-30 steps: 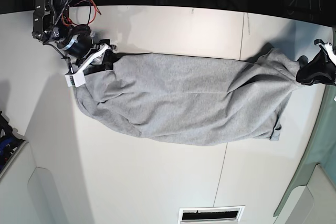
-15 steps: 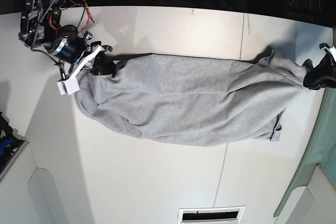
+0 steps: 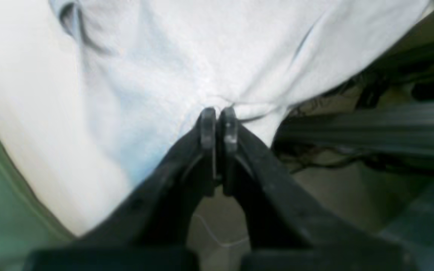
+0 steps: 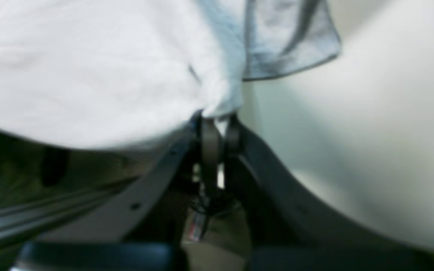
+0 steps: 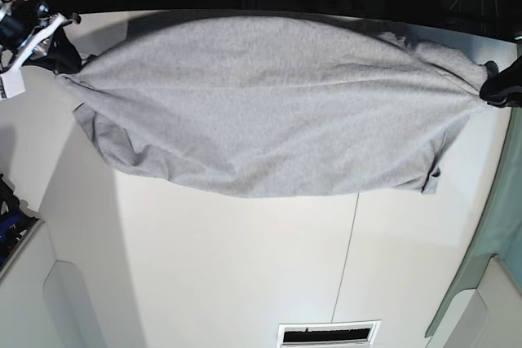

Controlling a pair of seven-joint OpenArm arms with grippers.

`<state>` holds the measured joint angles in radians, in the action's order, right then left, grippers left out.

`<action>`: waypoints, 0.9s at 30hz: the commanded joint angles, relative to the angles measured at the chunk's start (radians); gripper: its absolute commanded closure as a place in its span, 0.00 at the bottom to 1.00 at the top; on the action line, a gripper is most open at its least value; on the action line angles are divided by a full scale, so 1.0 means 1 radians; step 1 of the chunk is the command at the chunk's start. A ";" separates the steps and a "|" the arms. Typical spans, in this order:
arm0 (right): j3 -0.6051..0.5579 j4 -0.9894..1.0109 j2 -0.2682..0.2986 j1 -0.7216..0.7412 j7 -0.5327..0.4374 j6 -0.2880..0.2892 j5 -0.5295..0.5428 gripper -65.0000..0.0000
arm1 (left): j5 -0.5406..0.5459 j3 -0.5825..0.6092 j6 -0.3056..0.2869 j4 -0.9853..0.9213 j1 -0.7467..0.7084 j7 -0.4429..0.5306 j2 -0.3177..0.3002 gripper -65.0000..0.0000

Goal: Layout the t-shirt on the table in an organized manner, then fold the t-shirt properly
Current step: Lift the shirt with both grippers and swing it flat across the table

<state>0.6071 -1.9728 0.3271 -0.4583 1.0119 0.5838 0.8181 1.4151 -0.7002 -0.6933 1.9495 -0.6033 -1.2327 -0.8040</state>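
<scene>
The t-shirt (image 5: pixel 269 112) is hanging stretched between the two arms above the far part of the bench (image 5: pixel 245 275), its lower edge sagging toward the surface. The left gripper (image 3: pixel 219 122) is pinching one bunched end with its jaws closed on the cloth, and the right gripper (image 4: pixel 219 130) is clamping the other end likewise. Each grip is holding only a small gather, so a hard pull could be tearing fabric free, dropping the shirt in a crumpled heap.

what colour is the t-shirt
Light heather grey; the t-shirt shows best in the base view.
</scene>
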 commanded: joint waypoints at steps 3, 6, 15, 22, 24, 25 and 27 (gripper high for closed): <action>0.023 -0.012 0.014 -0.031 -0.021 0.006 -0.031 1.00 | -0.003 -0.013 -0.005 0.005 -0.030 0.030 -0.021 1.00; 0.021 0.025 0.014 -0.029 -0.068 0.004 -0.064 1.00 | -0.058 -0.008 -0.005 -0.017 -0.034 0.072 -0.008 1.00; 0.021 0.295 0.013 0.108 -0.148 -0.011 -0.076 0.61 | -0.239 0.208 -0.005 -0.160 -0.027 0.229 0.031 0.85; 0.022 0.339 0.014 0.196 -0.153 -0.011 -0.054 0.58 | -0.215 0.205 -0.005 -0.173 0.048 0.204 0.057 0.71; 0.022 0.340 0.013 0.216 -0.161 -0.012 -0.060 0.58 | -0.207 0.146 -0.005 -0.171 0.093 0.232 0.080 0.71; 0.022 0.341 0.013 0.228 -0.164 -0.012 -0.063 0.58 | -0.209 0.124 -0.005 -0.172 0.121 0.240 0.090 0.71; 0.022 0.351 0.013 0.254 -0.192 -0.013 -0.087 0.58 | -0.227 0.110 -0.005 -0.174 0.179 0.248 0.109 0.65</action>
<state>0.6209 -1.6085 0.3210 -0.2153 0.8413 0.5705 0.7197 1.1690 -0.5827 -0.6926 1.7649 -0.4278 -1.0023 -0.6781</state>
